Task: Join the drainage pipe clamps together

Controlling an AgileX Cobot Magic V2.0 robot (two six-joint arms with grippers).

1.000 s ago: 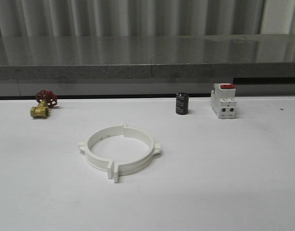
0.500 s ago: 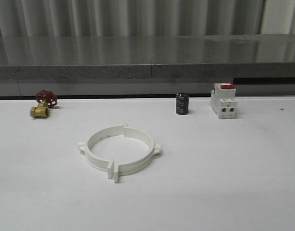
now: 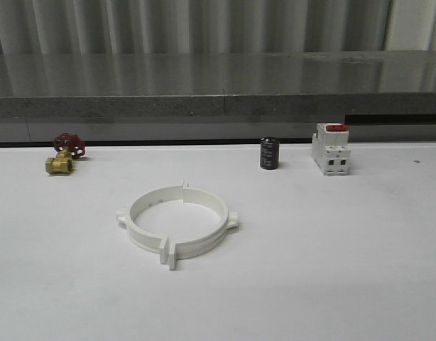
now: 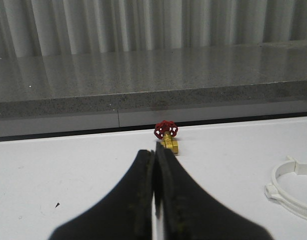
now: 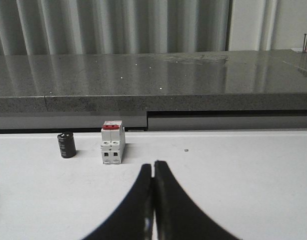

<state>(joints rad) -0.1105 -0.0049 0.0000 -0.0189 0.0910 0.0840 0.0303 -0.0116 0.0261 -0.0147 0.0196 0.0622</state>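
Both halves of the drainage pipe clamps [image 3: 177,225] look mated w/ tabs at 6 o'clock; left gripper [image 4: 155,165] & right gripper [image 5: 153,172] closed, empty, so verify seams before touching.

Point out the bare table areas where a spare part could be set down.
Widest free patch: right of the clamp ring, in front of the capacitor and switch. Also free: the near strip in front of the ring, and between the valve and capacitor. Busiest spot: the back edge of the table.
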